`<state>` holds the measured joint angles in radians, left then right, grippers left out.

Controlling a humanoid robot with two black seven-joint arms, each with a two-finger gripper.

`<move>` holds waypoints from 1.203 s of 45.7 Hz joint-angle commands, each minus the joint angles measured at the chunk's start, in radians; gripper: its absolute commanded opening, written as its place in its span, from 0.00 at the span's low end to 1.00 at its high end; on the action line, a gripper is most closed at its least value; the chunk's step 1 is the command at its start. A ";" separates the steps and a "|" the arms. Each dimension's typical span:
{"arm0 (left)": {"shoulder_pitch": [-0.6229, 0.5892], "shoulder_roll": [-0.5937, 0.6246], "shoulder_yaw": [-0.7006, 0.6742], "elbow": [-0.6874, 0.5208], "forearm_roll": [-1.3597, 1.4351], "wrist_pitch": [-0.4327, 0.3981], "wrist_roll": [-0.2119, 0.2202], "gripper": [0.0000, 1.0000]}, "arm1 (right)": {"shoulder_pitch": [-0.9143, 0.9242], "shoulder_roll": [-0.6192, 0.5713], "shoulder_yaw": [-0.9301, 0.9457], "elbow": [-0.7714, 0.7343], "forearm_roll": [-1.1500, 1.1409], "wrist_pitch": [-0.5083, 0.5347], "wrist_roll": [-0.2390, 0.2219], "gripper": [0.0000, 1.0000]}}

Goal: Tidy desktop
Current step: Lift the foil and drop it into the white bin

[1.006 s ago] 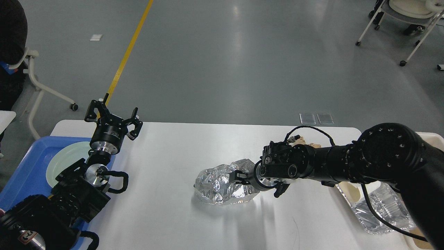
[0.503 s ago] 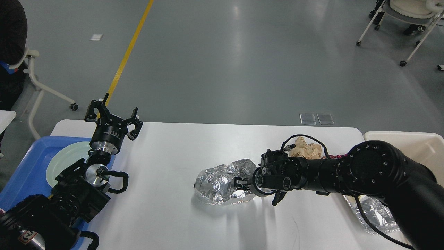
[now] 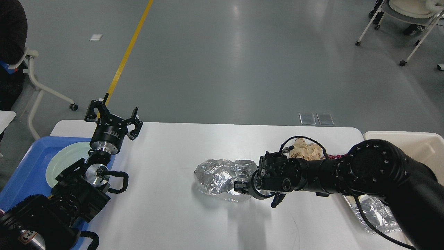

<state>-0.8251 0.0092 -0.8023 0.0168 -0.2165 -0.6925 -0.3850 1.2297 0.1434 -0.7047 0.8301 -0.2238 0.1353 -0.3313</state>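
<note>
Foil wad (image 3: pixel 222 177) flattened lower — right tool (image 3: pixel 241 185) clamps it; desktop (image 3: pixel 166 208).

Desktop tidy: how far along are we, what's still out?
Done: a plate sits in the blue tray. In hand: the right gripper is at the crumpled foil; grasp unclear. Left: brown paper wad on the desktop. The left gripper is open, idle.

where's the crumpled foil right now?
Head view: the crumpled foil lies on the desktop just right of center, with the right end effector at its right edge and a brown paper wad farther right.
</note>
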 commanded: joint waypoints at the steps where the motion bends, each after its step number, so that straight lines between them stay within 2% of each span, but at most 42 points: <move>1: 0.000 0.000 0.000 0.002 0.000 0.001 0.000 0.97 | 0.025 -0.044 0.019 0.064 0.000 -0.003 0.000 0.00; 7: 0.000 0.000 0.000 0.000 0.000 0.001 0.000 0.97 | 0.123 -0.157 0.096 0.210 0.001 -0.008 0.000 0.00; 16: 0.000 0.000 0.000 0.000 0.000 0.001 0.000 0.97 | 0.358 -0.451 0.172 0.469 0.004 0.006 0.002 0.00; 21: 0.000 0.000 0.000 0.000 0.000 0.001 0.000 0.97 | 0.473 -0.591 0.175 0.520 0.007 0.018 0.002 0.00; 27: 0.000 0.000 0.000 0.000 0.000 0.001 0.000 0.97 | 0.568 -0.702 0.175 0.503 0.011 0.078 0.002 0.00; 35: 0.000 0.000 0.000 0.000 0.000 0.001 0.000 0.97 | 0.530 -0.794 0.146 0.388 0.011 0.076 0.002 0.00; 45: 0.000 0.000 0.000 0.000 0.000 0.001 0.000 0.97 | 0.249 -0.915 0.157 0.078 0.021 0.066 0.002 0.00; 55: 0.001 0.000 0.000 0.000 0.000 0.001 0.000 0.97 | -0.059 -0.933 0.163 -0.189 0.104 0.057 0.009 0.00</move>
<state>-0.8251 0.0092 -0.8022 0.0167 -0.2161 -0.6918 -0.3850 1.3123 -0.7878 -0.5466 0.7593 -0.1609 0.1999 -0.3289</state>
